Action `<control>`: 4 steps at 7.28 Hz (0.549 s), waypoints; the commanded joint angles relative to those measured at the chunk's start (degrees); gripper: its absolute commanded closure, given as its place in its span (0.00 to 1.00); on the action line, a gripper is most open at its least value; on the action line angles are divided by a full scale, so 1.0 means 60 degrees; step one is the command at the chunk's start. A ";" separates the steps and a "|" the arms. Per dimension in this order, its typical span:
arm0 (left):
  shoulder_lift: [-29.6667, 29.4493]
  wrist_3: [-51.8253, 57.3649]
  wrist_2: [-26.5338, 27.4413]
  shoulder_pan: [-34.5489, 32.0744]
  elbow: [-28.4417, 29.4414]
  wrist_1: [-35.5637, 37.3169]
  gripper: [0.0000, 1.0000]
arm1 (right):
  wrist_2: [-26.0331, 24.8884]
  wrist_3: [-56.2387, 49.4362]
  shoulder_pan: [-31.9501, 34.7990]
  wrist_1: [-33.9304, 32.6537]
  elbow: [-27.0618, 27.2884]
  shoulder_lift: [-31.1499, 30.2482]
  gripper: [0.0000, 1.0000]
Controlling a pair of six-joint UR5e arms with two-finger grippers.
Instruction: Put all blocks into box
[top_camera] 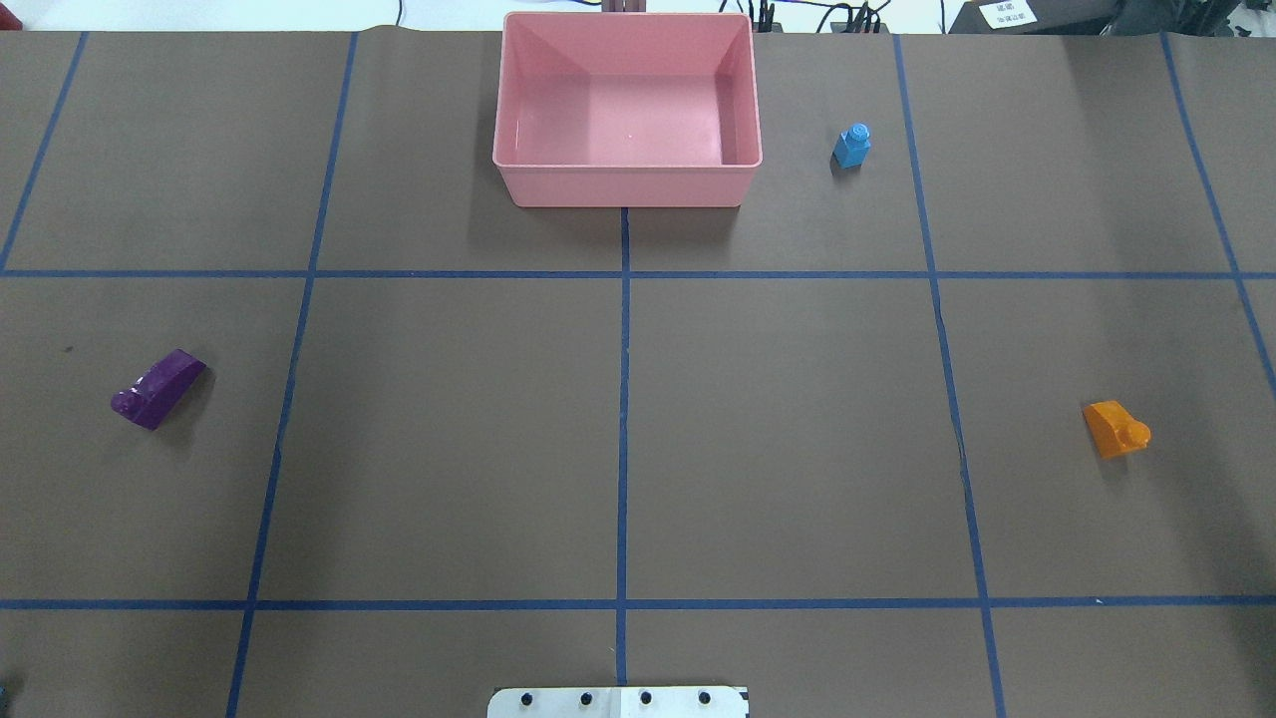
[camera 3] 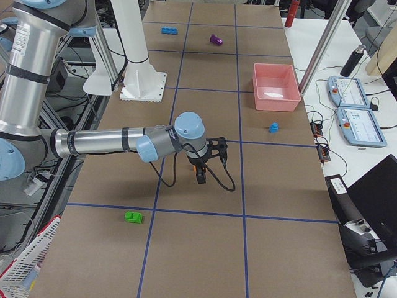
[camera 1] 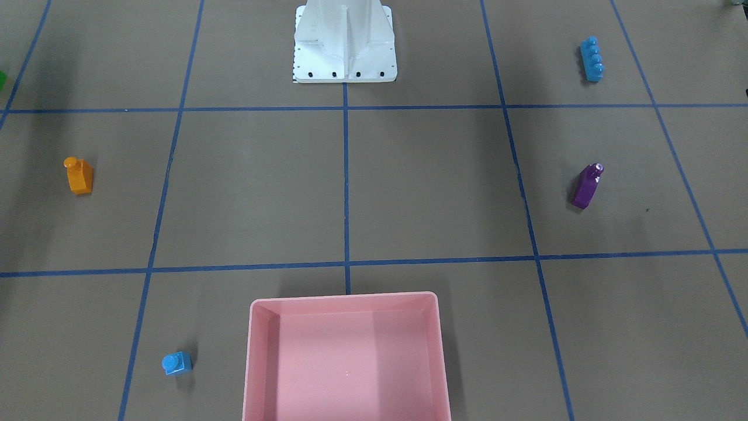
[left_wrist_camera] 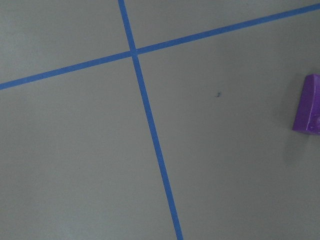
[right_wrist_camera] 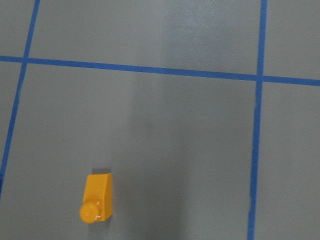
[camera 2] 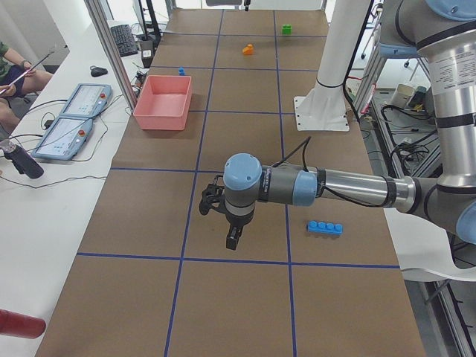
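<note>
Exterior left view: the left gripper (camera 2: 233,239) hangs fingers-down over the brown table (camera 2: 149,297); you cannot tell whether its jaws are parted or closed. Near those jaws, on their robot side, lies the long four-stud blue plastic brick (camera 2: 325,227), studs up, its long axis running from robot side to operator side. The purple plastic brick (top_camera: 158,389) shows at the left wrist view's right edge; seen from overhead, its long axis runs diagonally.

Exterior right view: the right gripper (camera 3: 200,176) also points down, and you cannot read its jaws either. The green two-stud brick (camera 3: 133,217) lies well apart from them. The orange single-stud brick (right_wrist_camera: 96,198) sits low-left in the right wrist view.

The small blue cube (top_camera: 851,147) stands beside the shallow pink plastic box (top_camera: 628,184), not touching it. The box is well apart from both grippers, and all five bricks lie outside it.
</note>
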 commanded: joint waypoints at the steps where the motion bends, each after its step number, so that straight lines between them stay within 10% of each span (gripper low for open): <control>1: 0.0021 0.0000 -0.0006 0.0000 0.0001 -0.0133 0.00 | -0.1356 0.2770 -0.2229 0.1833 -0.0247 0.0045 0.00; 4: 0.0021 0.0000 -0.0020 0.0000 0.0030 -0.0149 0.00 | -0.3247 0.4627 -0.4343 0.3335 -0.1683 0.0968 0.00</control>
